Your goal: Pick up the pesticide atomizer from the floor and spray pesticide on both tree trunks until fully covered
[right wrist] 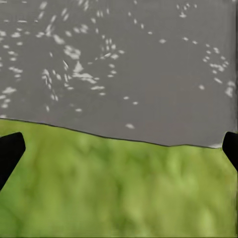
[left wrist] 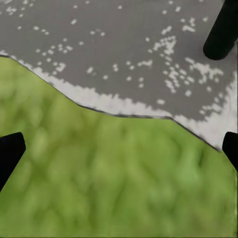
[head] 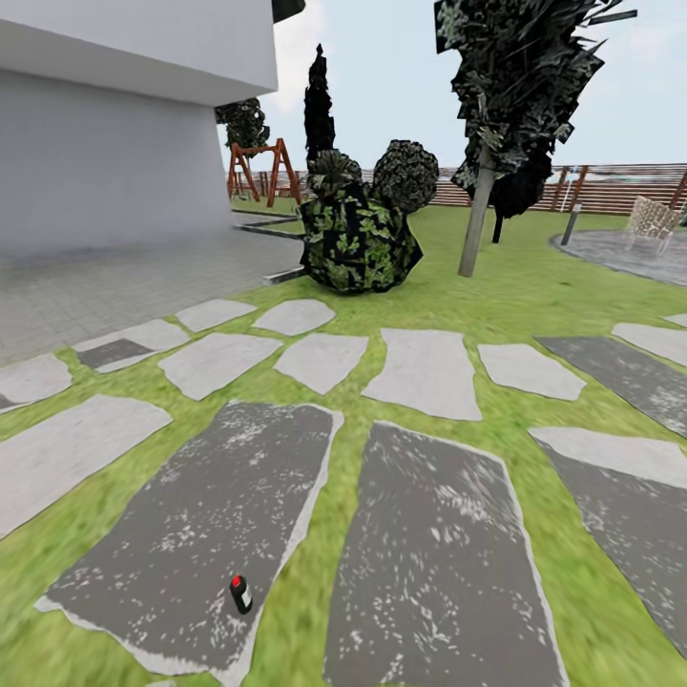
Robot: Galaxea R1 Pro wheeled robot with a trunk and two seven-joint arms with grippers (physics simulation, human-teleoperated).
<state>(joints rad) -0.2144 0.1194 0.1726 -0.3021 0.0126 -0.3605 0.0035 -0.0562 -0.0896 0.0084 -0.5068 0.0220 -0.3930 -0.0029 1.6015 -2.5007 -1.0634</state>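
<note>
A tiny dark bottle with a red top and a white label, the pesticide atomizer [head: 239, 593], stands upright on a dark grey stepping stone [head: 205, 534] near the bottom of the head view. One tree with a pale, bare tree trunk [head: 476, 218] and dark jagged foliage rises from the lawn far ahead at the right. My left gripper [left wrist: 119, 148] hangs open over grass and a stone's edge, its fingertips [left wrist: 10, 153] far apart. My right gripper [right wrist: 119, 148] is likewise open above grass and speckled stone, holding nothing.
Pale and dark stepping stones [head: 420, 372] cross the grass. A leafy shrub [head: 358, 239] sits ahead, with a white building [head: 105, 143] and paved patio at the left. A slatted fence [head: 611, 186], a swing frame [head: 258, 170] and a chair [head: 652, 221] lie far off. A black rounded shape [left wrist: 223, 29] shows in the left wrist view.
</note>
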